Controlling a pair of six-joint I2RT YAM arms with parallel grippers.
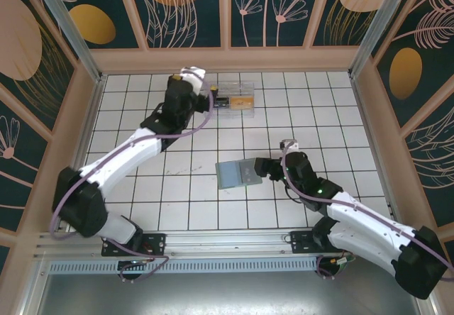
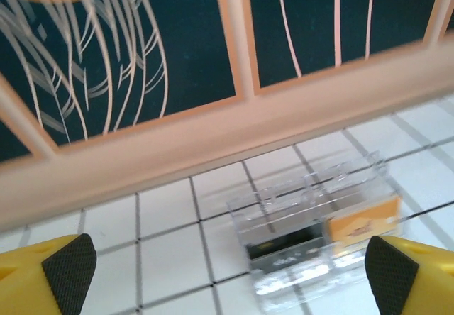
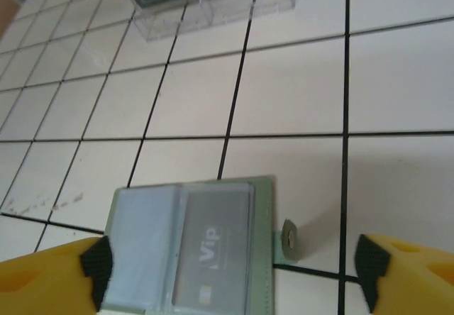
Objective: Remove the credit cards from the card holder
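From above: white tiled table, flower-painted walls; card holder lies open mid-table, long axis left-right; left wrist: left gripper jaws wide apart — clear box beyond; right wrist: right gripper jaws apart, straddling the card holder.

2 white arms, black joints, lilac cables looped alongside, yellow fingers, black textured pads

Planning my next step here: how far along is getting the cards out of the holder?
Done: a black card and a tan card lie in the clear plastic box. In hand: nothing is gripped; the left claw hangs open over that box, and the right claw stands open at the opened card holder. Left: a grey VIP card sits in the holder's sleeve and has yet to come out.
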